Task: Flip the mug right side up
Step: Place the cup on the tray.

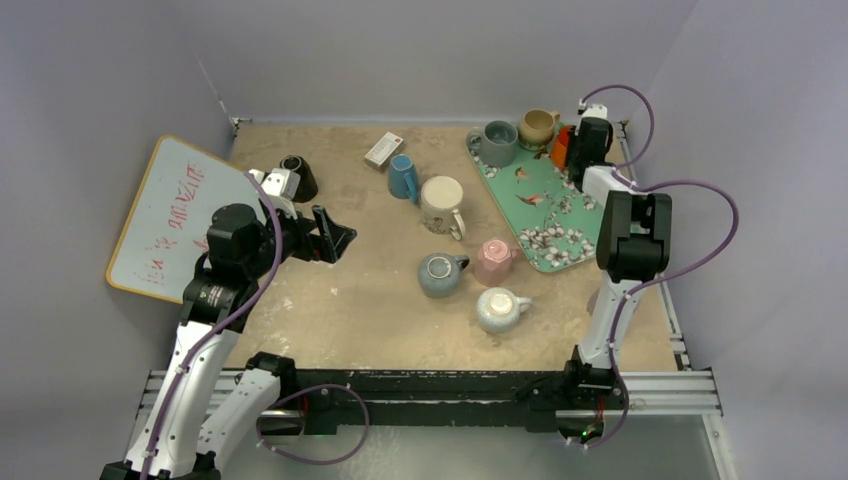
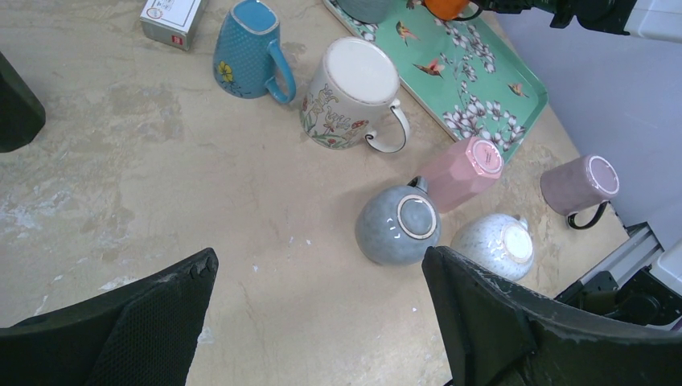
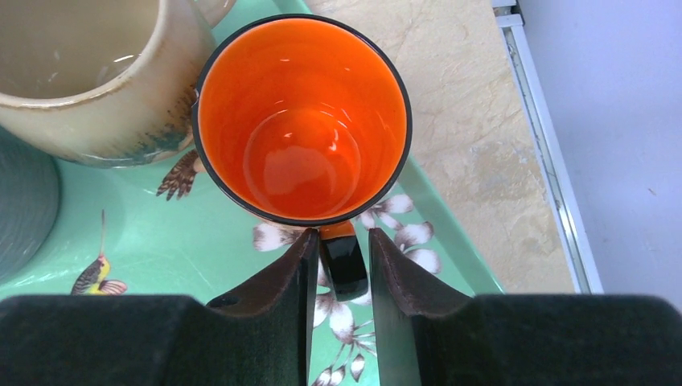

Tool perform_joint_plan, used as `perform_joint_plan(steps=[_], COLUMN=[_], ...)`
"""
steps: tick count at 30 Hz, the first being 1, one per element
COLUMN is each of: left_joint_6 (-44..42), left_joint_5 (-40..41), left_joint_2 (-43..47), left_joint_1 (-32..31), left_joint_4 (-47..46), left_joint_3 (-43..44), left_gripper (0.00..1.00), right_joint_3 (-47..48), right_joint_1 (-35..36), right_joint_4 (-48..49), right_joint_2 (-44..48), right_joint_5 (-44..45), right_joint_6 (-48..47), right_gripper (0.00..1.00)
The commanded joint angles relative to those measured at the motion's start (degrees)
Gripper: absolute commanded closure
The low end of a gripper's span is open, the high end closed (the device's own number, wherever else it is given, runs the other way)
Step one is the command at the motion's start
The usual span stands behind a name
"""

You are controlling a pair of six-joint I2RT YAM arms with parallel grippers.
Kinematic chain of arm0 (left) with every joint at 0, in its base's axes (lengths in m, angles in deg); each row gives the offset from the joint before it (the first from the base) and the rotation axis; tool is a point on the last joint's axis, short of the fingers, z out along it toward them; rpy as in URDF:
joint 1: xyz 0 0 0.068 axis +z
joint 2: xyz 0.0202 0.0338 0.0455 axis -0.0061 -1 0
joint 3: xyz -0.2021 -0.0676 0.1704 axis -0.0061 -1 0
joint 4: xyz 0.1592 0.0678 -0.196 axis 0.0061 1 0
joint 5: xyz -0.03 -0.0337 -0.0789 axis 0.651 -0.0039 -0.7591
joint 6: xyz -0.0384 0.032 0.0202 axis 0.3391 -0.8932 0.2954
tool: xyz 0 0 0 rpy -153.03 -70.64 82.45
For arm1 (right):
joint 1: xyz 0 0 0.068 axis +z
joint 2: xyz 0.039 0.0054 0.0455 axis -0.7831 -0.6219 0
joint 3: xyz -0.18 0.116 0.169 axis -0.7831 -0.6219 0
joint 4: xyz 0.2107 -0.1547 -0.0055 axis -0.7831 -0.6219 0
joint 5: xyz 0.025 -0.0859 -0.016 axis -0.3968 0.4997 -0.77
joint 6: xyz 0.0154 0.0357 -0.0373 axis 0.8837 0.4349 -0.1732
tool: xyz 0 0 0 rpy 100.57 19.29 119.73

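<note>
Most of the job looks done: the orange mug [image 3: 301, 121] stands upright on the tray [image 3: 161, 233], the right gripper [image 3: 342, 245] with jaws narrowly parted around its handle [image 3: 344, 269], seemingly not pinching, and only withdrawal is left, while the left gripper [image 2: 320, 261] hangs wide open.

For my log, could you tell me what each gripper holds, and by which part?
Left gripper holds nothing. Right gripper straddles the handle of the upright orange mug; whether it grips cannot be told.
</note>
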Motion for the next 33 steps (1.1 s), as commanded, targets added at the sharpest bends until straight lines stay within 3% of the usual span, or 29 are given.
perform_joint_plan(steps=[1, 23, 28, 33], left_joint_6=[-0.8, -0.7, -0.7, -0.7], left_joint_5=[0.1, -0.4, -0.2, 0.1], left_joint_2=[0.1, -0.9, -0.9, -1.3], left_joint_1=[-0.1, -0.1, -0.1, -0.1], left_joint_4=[-0.4, -0.6, -0.6, -0.5], left_joint_3=[-0.2, -0.3, -0.3, -0.3], left_gripper=[0.00, 0.00, 0.00, 0.00], right_joint_3=[1.4, -1.5, -2.0, -2.9], right_joint_1=[-1.9, -3.7, -3.7, -3.7], right_joint_4=[2.3, 11.4, 10.9, 7.8], right_joint_2=[1.9, -0.1, 1.1, 4.8], right_joint_5=[0.6, -17.2, -16.5, -13.8], right_joint_6=[-1.8, -8.0, -8.0, -5.2], right_gripper=[0.70, 0.80, 0.76, 0.63])
